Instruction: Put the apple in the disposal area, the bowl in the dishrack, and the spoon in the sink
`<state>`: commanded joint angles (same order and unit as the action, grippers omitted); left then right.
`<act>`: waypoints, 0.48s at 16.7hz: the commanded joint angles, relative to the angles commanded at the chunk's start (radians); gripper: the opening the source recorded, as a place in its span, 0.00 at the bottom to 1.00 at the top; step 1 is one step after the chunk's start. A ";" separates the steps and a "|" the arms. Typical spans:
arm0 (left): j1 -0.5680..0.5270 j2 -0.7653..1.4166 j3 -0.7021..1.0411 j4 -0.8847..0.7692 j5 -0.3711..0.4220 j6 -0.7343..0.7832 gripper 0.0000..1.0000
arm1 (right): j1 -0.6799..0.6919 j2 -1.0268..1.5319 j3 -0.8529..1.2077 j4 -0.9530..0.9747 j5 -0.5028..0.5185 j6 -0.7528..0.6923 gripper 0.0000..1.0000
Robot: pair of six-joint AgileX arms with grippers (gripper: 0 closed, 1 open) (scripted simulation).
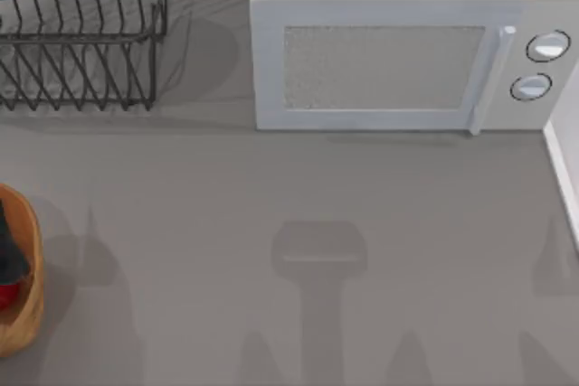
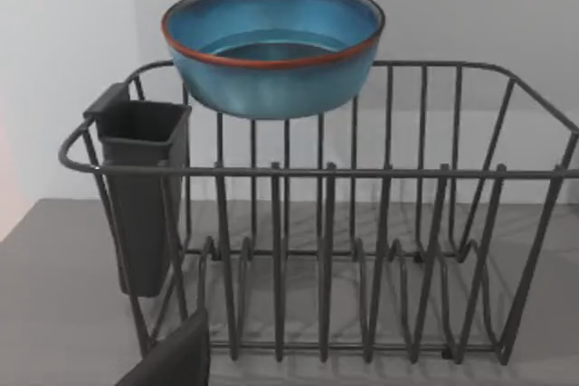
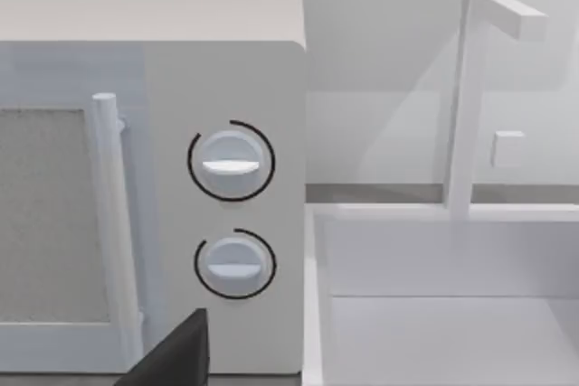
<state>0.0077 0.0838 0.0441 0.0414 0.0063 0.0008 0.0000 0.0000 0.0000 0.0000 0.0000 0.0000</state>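
Grey counter [image 1: 298, 196]. Glazed bowl [image 2: 273, 47] ahead of left hand: rigid, slick, breakable; pinch the rim. Hands' opening: cannot tell.

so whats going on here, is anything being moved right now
Nothing looks to be held right now. The bowl sits high at the back of the dishrack, near its top rim. At the table's left edge, the apple lies inside the disposal area, with something dark above it. The right wrist view faces the microwave and the sink beside it. A dark finger edges the left wrist view.
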 joint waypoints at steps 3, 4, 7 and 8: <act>-0.007 -0.078 -0.041 -0.039 -0.006 -0.001 1.00 | 0.000 0.000 0.000 0.000 0.000 0.000 1.00; -0.008 -0.084 -0.044 -0.041 -0.006 -0.001 1.00 | 0.000 0.000 0.000 0.000 0.000 0.000 1.00; -0.008 -0.084 -0.044 -0.041 -0.006 -0.001 1.00 | 0.000 0.000 0.000 0.000 0.000 0.000 1.00; -0.008 -0.084 -0.044 -0.041 -0.006 -0.001 1.00 | 0.000 0.000 0.000 0.000 0.000 0.000 1.00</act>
<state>-0.0001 0.0001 0.0000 0.0001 -0.0001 0.0000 0.0000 0.0000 0.0000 0.0000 0.0000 0.0000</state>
